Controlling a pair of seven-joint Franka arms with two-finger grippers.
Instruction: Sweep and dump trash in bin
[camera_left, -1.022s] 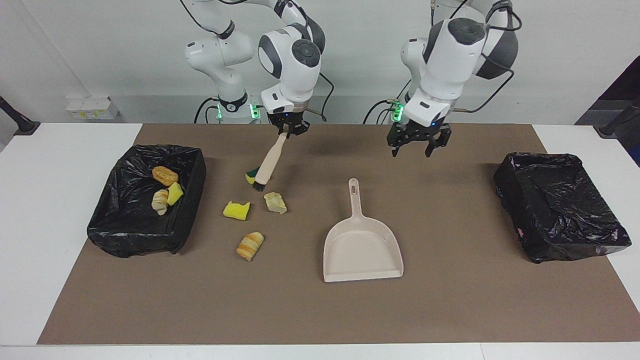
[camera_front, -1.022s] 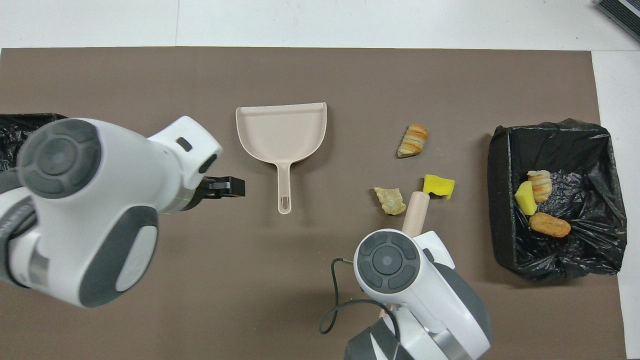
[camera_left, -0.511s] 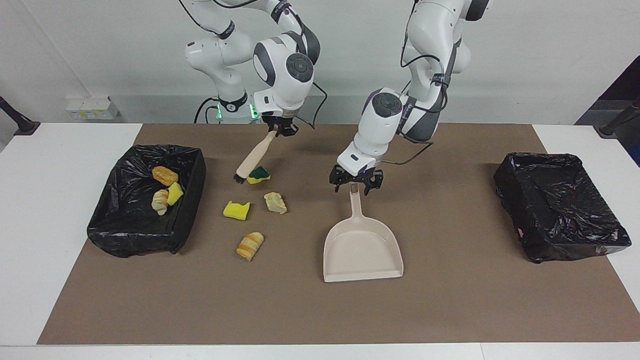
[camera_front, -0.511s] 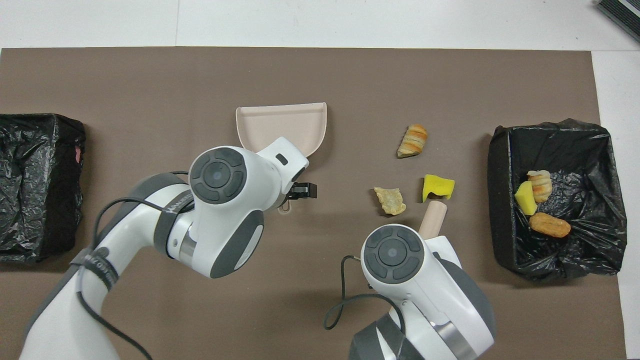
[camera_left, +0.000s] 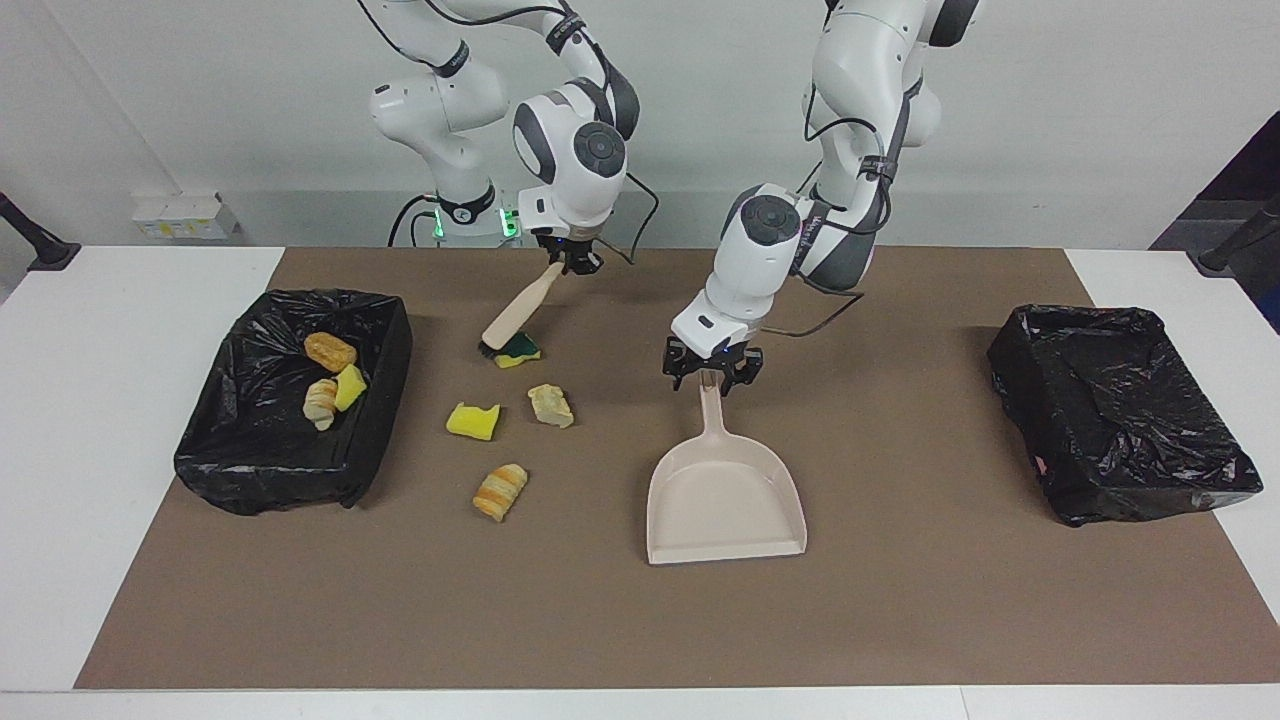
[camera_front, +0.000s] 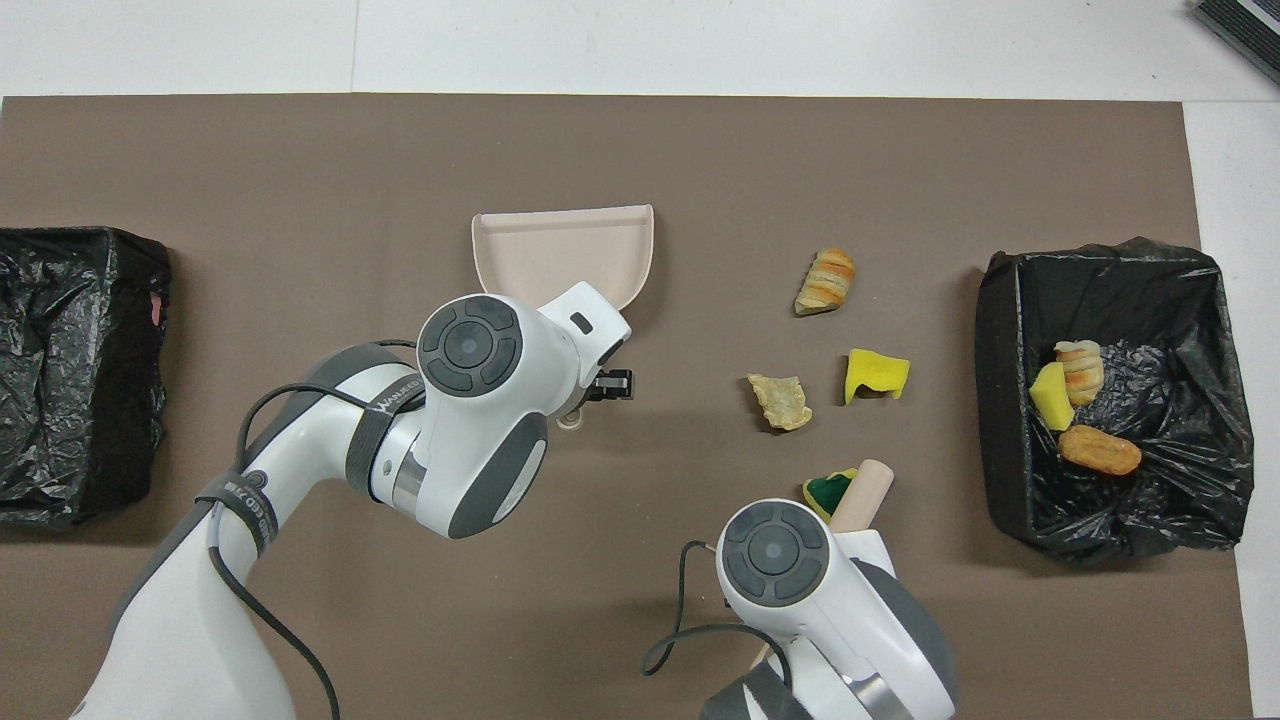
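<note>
Beige dustpan (camera_left: 724, 490) handle between left gripper (camera_left: 711, 374) fingers, grip unclear. Right gripper (camera_left: 568, 258) clamped on brush (camera_left: 516, 318), bristles at green-topped scrap (camera_left: 518, 349); three scraps (camera_left: 551, 405) just past it. Next: secure pan, sweep in.

We count seven scraps of trash (camera_left: 472, 421): four loose on the brown mat (camera_left: 900, 620) left of centre, three in the black-lined bin (camera_left: 250, 470) at the left. A second bin (camera_left: 1120, 450) sits at the right, so two bins. We see one dustpan (camera_left: 725, 500), one brush (camera_left: 517, 313), two arms.
</note>
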